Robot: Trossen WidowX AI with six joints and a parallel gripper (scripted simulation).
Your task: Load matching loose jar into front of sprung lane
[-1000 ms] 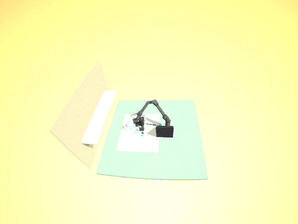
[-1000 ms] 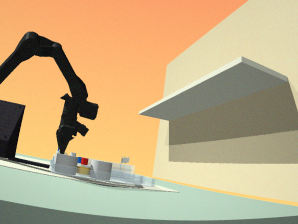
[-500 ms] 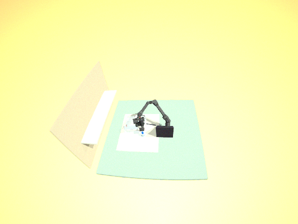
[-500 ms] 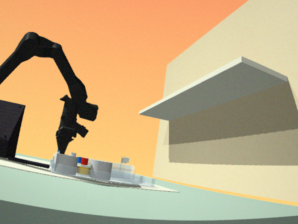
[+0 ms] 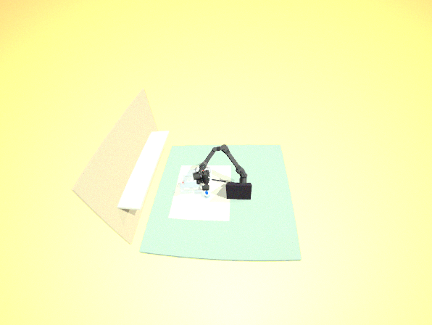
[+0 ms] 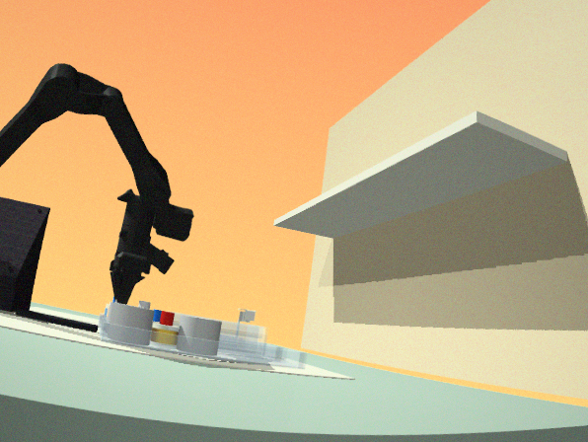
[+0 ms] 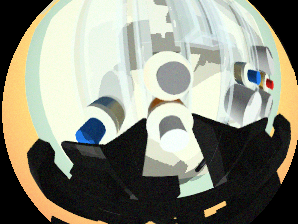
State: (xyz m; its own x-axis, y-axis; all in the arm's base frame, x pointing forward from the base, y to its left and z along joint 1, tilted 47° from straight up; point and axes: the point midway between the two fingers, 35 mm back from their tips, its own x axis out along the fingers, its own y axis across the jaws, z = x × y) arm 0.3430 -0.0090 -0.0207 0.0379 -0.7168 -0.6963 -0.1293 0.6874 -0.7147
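My gripper (image 6: pixel 122 302) (image 7: pixel 168 119) points down and is shut on a jar (image 7: pixel 174 141) with a pale lid and knob; some of its brown body shows. A like-lidded jar (image 7: pixel 168 60) stands directly beyond it, in line between clear walls (image 7: pixel 187 42). The two look close together; I cannot tell whether they touch. The held jar is largely hidden behind a grey cylinder in the exterior view, so its base and the front stop cannot be made out. The pusher plate is not clearly visible.
A blue-capped jar (image 5: pixel 206 193) (image 7: pixel 91 132) stands near the gripper. Another blue-capped jar (image 6: pixel 157 315) (image 7: pixel 254 76) and a red-capped jar (image 6: pixel 167 318) (image 7: pixel 270 84) stand across the clear rack. Two grey cylinders (image 6: pixel 130 323) (image 6: pixel 199 335) stand beside them. A white shelf (image 5: pixel 145 174) (image 6: pixel 419 178) juts from the wall.
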